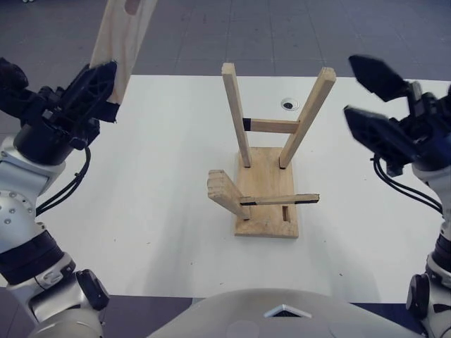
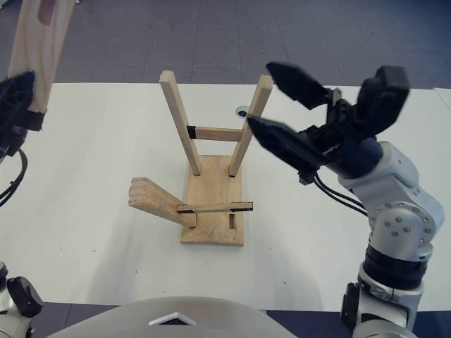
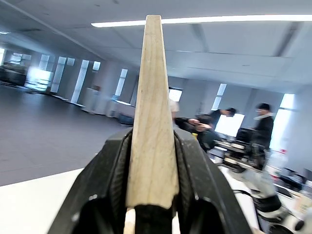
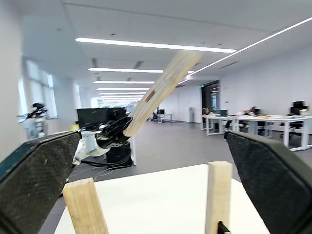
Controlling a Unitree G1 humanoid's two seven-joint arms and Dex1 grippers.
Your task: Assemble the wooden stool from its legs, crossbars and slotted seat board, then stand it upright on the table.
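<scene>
The slotted seat board [image 1: 268,184] lies flat on the white table [image 1: 155,183]. Two legs [image 1: 237,116] [image 1: 307,116] stand in its far end, joined by a crossbar [image 1: 272,126]. A third leg [image 1: 225,194] leans low over the board's near left side, with a second crossbar [image 1: 280,201] sticking out of it to the right. My left gripper [image 1: 110,84] is raised at the left, shut on a fourth leg [image 1: 121,35] [image 3: 151,117] that points up and away. My right gripper [image 2: 262,96] hovers open just right of the upright legs, its fingers [image 4: 41,178] spread wide.
A round cable grommet [image 1: 289,104] sits in the table behind the stool. Bare table lies to the left and right of the board. Grey floor runs beyond the far edge.
</scene>
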